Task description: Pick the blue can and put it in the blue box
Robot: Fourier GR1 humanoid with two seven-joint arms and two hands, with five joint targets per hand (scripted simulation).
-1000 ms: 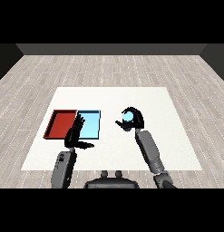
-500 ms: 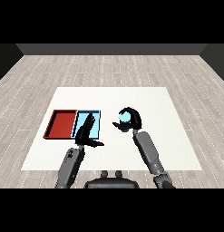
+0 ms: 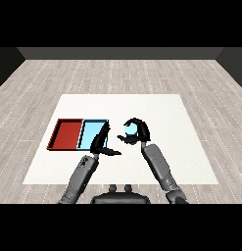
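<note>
The blue can (image 3: 131, 130) shows as a small light blue patch inside my right hand (image 3: 137, 132), whose fingers and thumb are curled round it, held just above the table right of the trays. The light blue tray (image 3: 91, 133) lies left of centre, and the red tray (image 3: 67, 134) adjoins its left side. My left hand (image 3: 102, 142) is open with straight fingers, over the blue tray's right edge, its thumb pointing right towards the can. A short gap separates the two hands.
The white table (image 3: 161, 112) spreads out on a grey wooden floor (image 3: 122, 73). Both grey forearms come in from the lower part of the view. Bare white surface lies to the right of and behind my right hand.
My left hand has moved right and forward, from over the trays' front to the blue tray's right edge. My right hand with the can has shifted slightly left towards it.
</note>
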